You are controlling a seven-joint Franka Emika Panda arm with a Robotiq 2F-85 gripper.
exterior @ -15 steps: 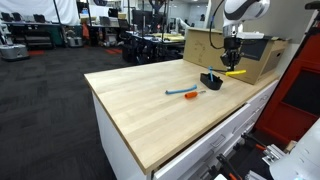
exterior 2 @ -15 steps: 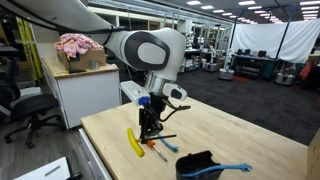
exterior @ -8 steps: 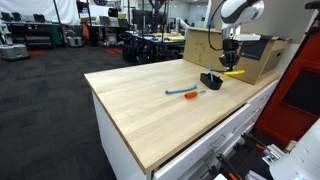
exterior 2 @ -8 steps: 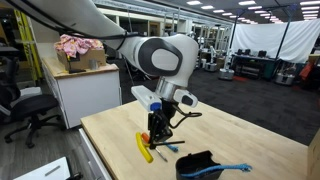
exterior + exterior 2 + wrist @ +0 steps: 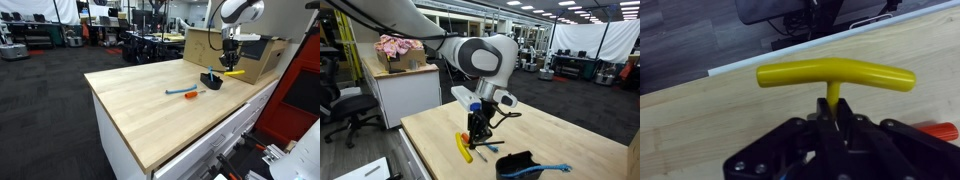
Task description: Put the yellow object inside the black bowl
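Note:
The yellow object (image 5: 835, 75) is a T-shaped tool with a bright yellow handle; it also shows in both exterior views (image 5: 236, 72) (image 5: 464, 148). My gripper (image 5: 830, 112) is shut on its stem just below the handle, well above the wooden table, and shows in both exterior views (image 5: 232, 62) (image 5: 477, 136). The black bowl (image 5: 211, 80) (image 5: 516, 166) stands on the table a short way from the gripper. A light blue item lies across the bowl's rim (image 5: 554, 168).
A slim blue item and an orange-handled screwdriver lie on the table by the gripper; the screwdriver's orange end shows in the wrist view (image 5: 941, 131). A large cardboard box (image 5: 212, 44) stands behind the gripper. The table edge (image 5: 750, 66) is close by.
Between a second and half a second ago, the gripper and the yellow object shifted together a little toward the bowl. Since then nothing has visibly moved.

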